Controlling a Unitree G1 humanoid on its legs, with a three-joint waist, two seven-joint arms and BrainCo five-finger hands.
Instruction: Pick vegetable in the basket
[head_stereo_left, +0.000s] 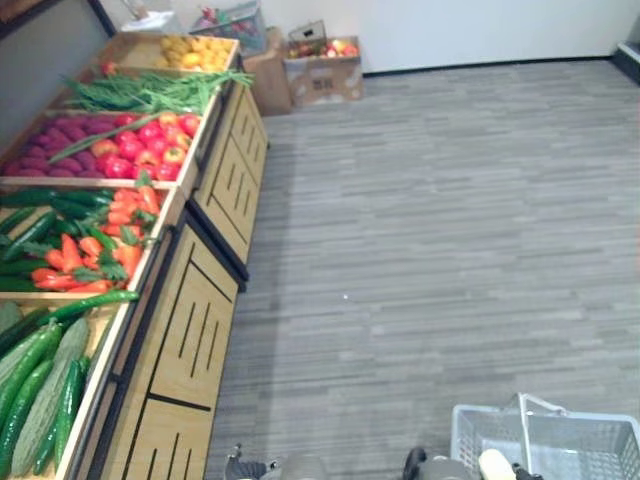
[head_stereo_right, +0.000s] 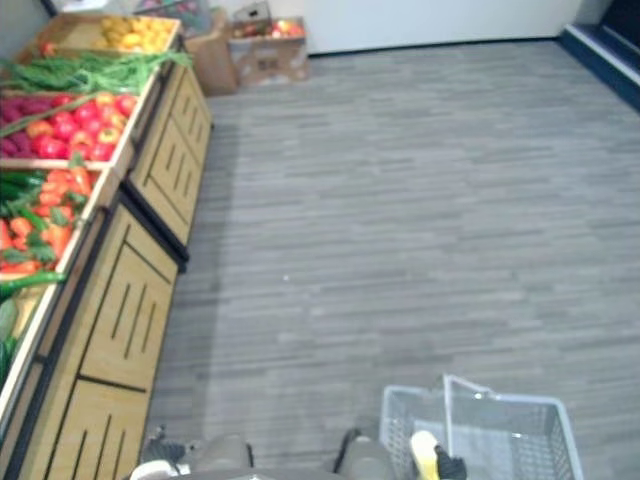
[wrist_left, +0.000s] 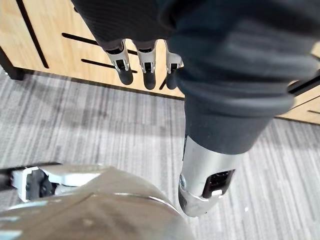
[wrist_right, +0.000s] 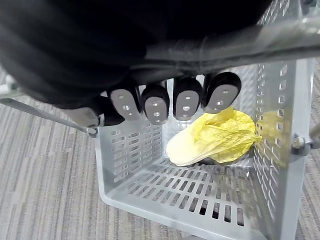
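A grey plastic basket (head_stereo_left: 560, 440) hangs at my lower right above the floor. In the right wrist view my right hand (wrist_right: 172, 102) has its fingers curled round the basket's handle (wrist_right: 245, 42). A pale yellow cabbage (wrist_right: 210, 140) lies in one corner on the basket's floor, and its tip shows from above (head_stereo_right: 425, 452). My left hand (wrist_left: 145, 62) hangs beside the wooden stand (wrist_left: 45, 30), fingers straight and holding nothing. On the stand at the left are crates of cucumbers (head_stereo_left: 40, 380), orange-red carrots (head_stereo_left: 100, 240) and tomatoes (head_stereo_left: 150, 145).
Further back on the stand lie long green beans (head_stereo_left: 140, 90), purple vegetables (head_stereo_left: 60, 140) and yellow fruit (head_stereo_left: 195, 50). Cardboard boxes (head_stereo_left: 322, 68) stand against the far wall. Grey plank floor (head_stereo_left: 430, 220) stretches wide to the right of the stand.
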